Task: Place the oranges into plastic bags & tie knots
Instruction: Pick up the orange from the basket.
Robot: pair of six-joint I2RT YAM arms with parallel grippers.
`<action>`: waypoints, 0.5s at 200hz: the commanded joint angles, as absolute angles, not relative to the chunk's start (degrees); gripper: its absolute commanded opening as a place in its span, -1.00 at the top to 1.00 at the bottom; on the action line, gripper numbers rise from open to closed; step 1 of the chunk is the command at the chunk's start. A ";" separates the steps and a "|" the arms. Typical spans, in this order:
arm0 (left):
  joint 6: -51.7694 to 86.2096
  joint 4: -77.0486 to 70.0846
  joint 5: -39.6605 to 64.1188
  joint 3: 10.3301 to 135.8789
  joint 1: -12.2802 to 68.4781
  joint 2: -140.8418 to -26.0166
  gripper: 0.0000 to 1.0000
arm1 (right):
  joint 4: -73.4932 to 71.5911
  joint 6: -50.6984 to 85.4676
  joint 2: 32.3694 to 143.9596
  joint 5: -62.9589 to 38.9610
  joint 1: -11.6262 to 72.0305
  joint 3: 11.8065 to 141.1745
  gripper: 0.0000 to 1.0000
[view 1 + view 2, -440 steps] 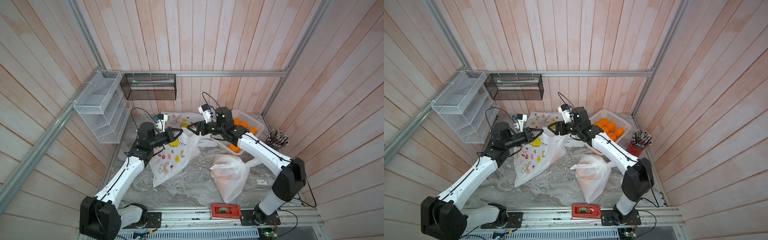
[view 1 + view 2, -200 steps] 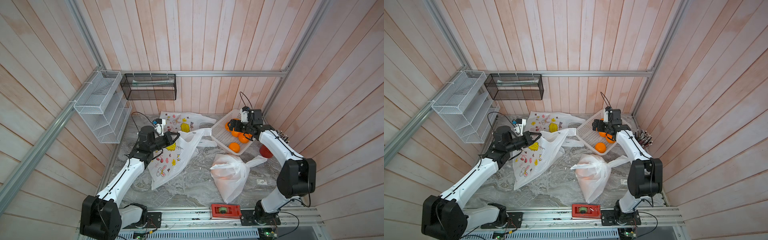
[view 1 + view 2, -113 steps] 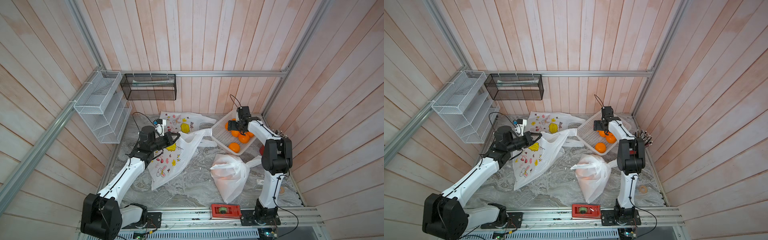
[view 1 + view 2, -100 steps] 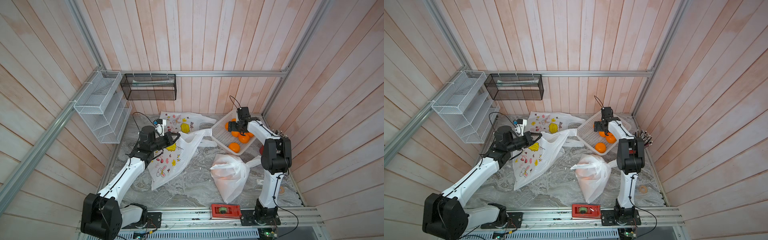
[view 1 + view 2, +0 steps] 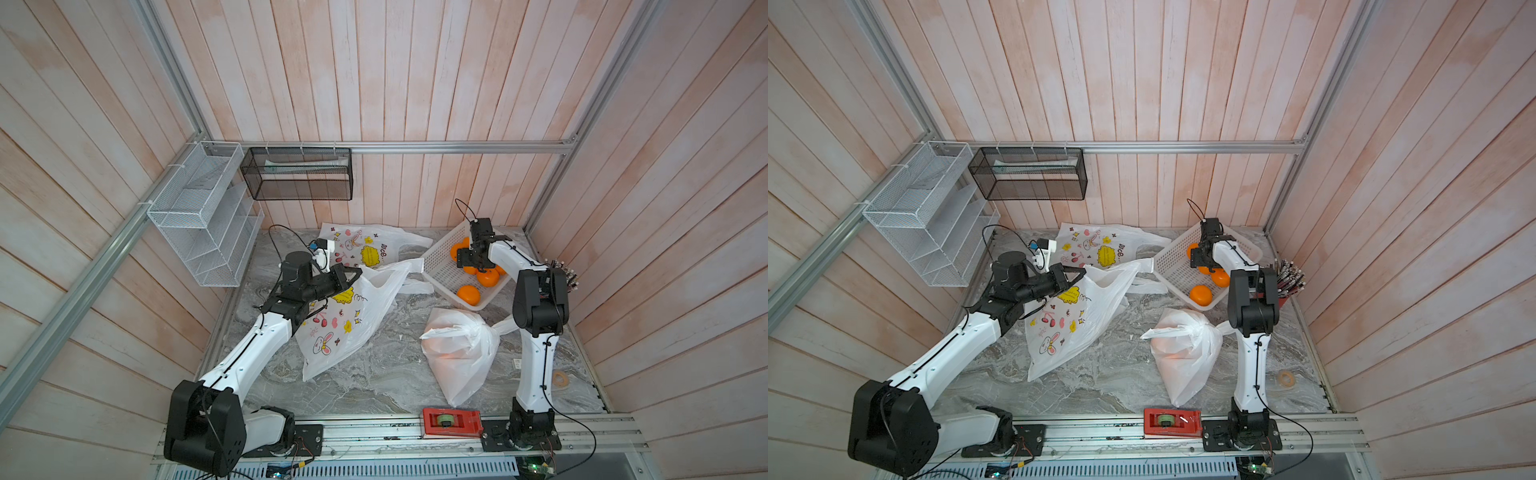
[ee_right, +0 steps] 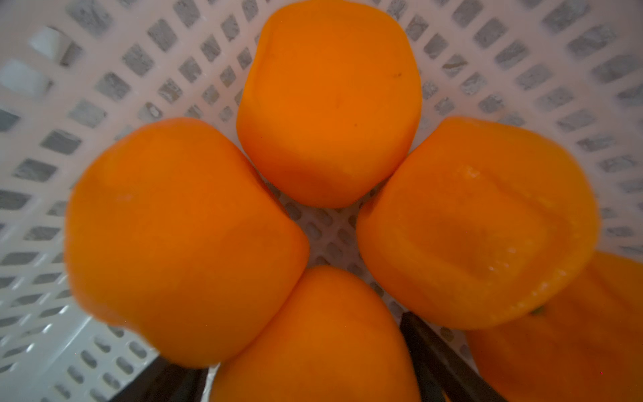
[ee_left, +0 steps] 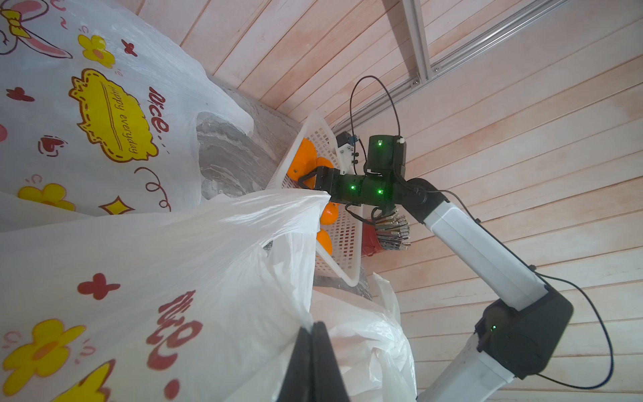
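My left gripper (image 5: 353,274) (image 7: 315,327) is shut on the rim of a printed plastic bag (image 5: 345,328) (image 7: 139,278), holding its mouth up off the table. My right gripper (image 5: 467,264) (image 6: 285,339) reaches down into the white basket (image 5: 442,266). Its jaws stand wide, with one orange (image 6: 313,334) between the fingers (image 6: 435,348) and thin gaps at both sides. Several oranges (image 5: 468,294) lie in the basket. A second printed bag (image 5: 365,249) lies flat at the back. A plain white bag (image 5: 457,353) holding oranges is closed with a knot (image 5: 491,331).
A red cup of pens (image 5: 565,276) stands right of the basket, near the right arm's elbow. A red tape dispenser (image 5: 451,422) sits on the front rail and a tape roll (image 5: 560,379) at the right. A white wire rack (image 5: 199,216) and black mesh basket (image 5: 297,174) hang on the walls.
My right gripper left the held bag's mouth, swung over to the basket and dropped among the oranges, its jaws widening a little. The left gripper kept hold of the bag, barely moving.
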State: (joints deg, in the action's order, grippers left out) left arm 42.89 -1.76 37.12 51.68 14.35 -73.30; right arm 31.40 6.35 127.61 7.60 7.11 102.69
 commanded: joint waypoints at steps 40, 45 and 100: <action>41.76 -2.49 37.35 52.37 14.19 -74.26 1.00 | 30.83 7.14 121.40 7.00 6.76 99.67 -0.18; 41.75 -2.46 37.43 52.30 14.18 -74.27 1.00 | 30.34 7.26 119.85 6.73 6.77 98.54 -0.17; 40.43 -0.89 37.77 51.61 14.14 -73.73 1.00 | 25.40 11.54 98.54 -6.11 8.29 86.08 -0.11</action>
State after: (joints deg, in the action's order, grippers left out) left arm 42.02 -1.65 37.15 51.68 14.35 -73.82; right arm 28.84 8.23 107.04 1.52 7.05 88.62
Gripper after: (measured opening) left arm 0.047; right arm 0.696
